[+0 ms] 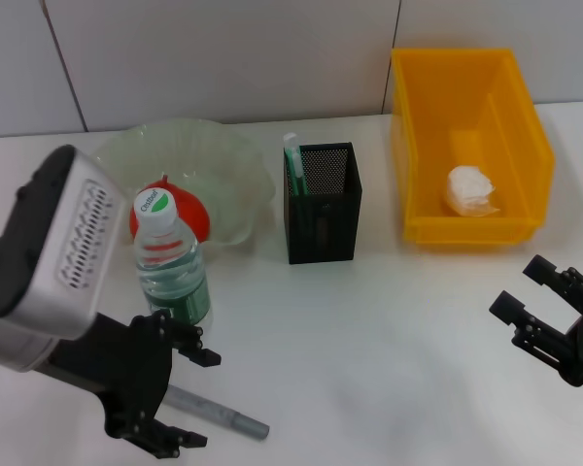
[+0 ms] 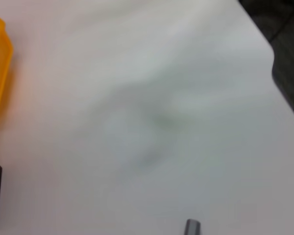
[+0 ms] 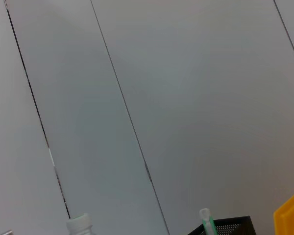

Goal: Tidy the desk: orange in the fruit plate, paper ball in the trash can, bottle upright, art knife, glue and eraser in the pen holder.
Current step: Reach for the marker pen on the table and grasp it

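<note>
White table [image 1: 389,330] carries mostly finished work: the paper ball [image 1: 471,190] lies in the trash can [image 1: 423,146], the orange [image 1: 196,216] in the fruit plate [image 1: 189,146], the bottle [image 1: 170,267] stands upright, and a green-white stick stands in the pen holder [image 1: 321,204]. Left to do, I judge, is the grey art knife [image 1: 219,413], lying between the spread fingers of the left gripper [image 1: 182,398] at the near left edge. The right gripper [image 1: 536,296] hangs with fingers spread near the right edge. No eraser shows.

Both grippers [image 1: 189,396] [image 1: 537,288] splayed, low.

Orange [image 1: 196,216] mostly hidden behind bottle [image 1: 169,260]. Grey pen [image 1: 219,415] partly under left pincer [image 1: 178,398]. Pen holder [image 3: 225,227], bottle cap cut off in right wrist view. Left wrist view blurred.
</note>
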You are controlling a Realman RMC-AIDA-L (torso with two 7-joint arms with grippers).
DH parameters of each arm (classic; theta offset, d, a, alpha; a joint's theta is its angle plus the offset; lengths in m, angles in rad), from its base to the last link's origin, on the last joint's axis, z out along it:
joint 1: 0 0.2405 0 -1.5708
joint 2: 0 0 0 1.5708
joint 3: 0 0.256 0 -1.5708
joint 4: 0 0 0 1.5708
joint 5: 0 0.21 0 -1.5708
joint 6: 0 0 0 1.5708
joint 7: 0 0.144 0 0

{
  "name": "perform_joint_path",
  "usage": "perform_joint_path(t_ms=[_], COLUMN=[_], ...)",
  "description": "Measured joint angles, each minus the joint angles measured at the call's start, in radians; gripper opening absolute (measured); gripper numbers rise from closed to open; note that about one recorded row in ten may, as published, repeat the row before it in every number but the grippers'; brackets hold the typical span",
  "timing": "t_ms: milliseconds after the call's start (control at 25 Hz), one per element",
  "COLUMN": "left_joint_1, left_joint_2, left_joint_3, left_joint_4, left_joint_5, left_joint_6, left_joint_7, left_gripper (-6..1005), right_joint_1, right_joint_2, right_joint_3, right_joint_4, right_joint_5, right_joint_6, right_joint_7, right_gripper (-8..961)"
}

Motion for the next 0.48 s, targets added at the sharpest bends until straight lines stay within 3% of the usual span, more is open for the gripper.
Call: perform_joint_path(t_ms=[480], left_joint_1=[-0.058], left_joint_2=[-0.014], left_joint_3=[0.106], left_joint_4=[0.028], left_joint_5=[0.135], left_joint_6=[-0.052], left_joint_7=[-0.049], left_gripper=[765], right_joint_1=[0.003], right_joint_2=[0.0], right_joint_3=[0.001], right_joint_4=[-0.01], right_joint_5=[0.0], right_joint_6=[-0.012], right_joint_7=[0.008], right_gripper=[825])
